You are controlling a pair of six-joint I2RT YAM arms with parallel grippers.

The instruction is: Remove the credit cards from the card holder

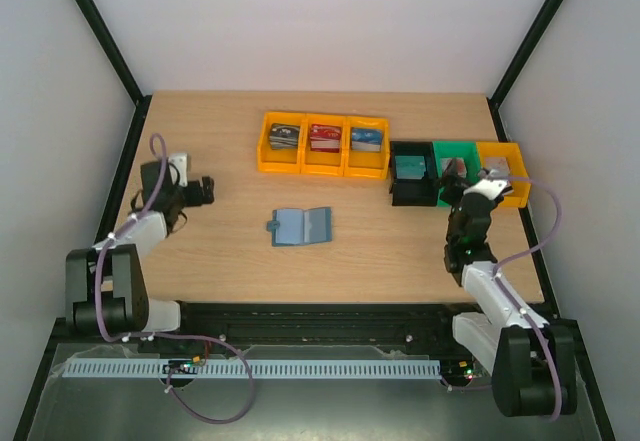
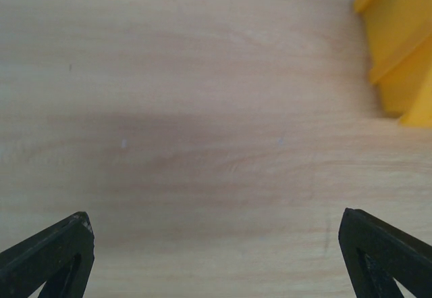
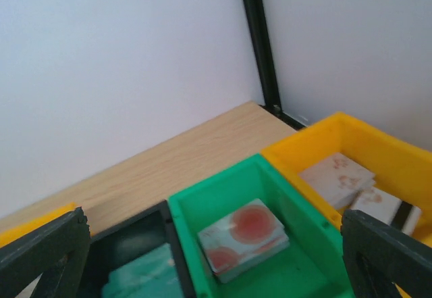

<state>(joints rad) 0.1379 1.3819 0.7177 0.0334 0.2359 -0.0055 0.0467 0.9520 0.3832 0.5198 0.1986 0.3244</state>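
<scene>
Left gripper, right gripper — agape (empty).

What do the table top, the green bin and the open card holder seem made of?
Table top: light wood or wood-look laminate, matte; grain lines show.
Green bin: moulded plastic, slightly glossy, uniform colour.
Card holder: blue-grey, perhaps leather or fabric; too small to tell.

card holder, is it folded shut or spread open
Spread open: the card holder lies flat on the table, both blue halves showing side by side.
</scene>
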